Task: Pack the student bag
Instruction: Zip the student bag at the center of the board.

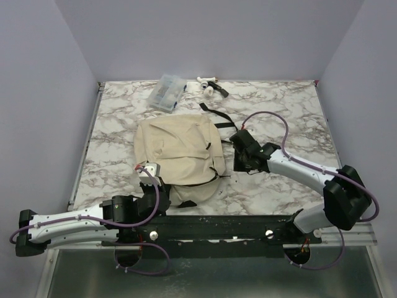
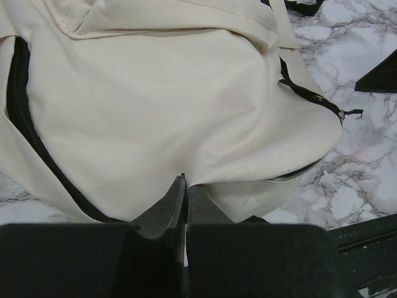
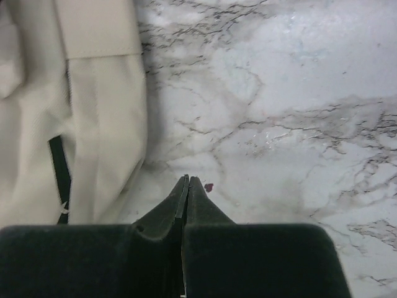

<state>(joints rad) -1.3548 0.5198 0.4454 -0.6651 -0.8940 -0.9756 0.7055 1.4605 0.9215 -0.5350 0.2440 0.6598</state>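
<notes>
The student bag (image 1: 177, 155), a large beige fabric backpack with black zippers, lies flat in the middle of the marble table. My left gripper (image 1: 149, 179) is at its near left edge. In the left wrist view the jaws (image 2: 186, 183) are closed, with a fold of the bag's fabric (image 2: 186, 112) drawn in at their tips. My right gripper (image 1: 242, 154) is just right of the bag, over bare marble. In the right wrist view it (image 3: 188, 181) is shut and empty, with the bag's side (image 3: 93, 124) to its left.
A clear plastic box (image 1: 167, 92) and small white and black items (image 1: 211, 85) lie at the far edge of the table. A black strap (image 1: 217, 115) trails from the top of the bag. A zipper pull (image 2: 338, 113) sticks out on the bag's right. A small red spot (image 3: 208, 186) marks the marble.
</notes>
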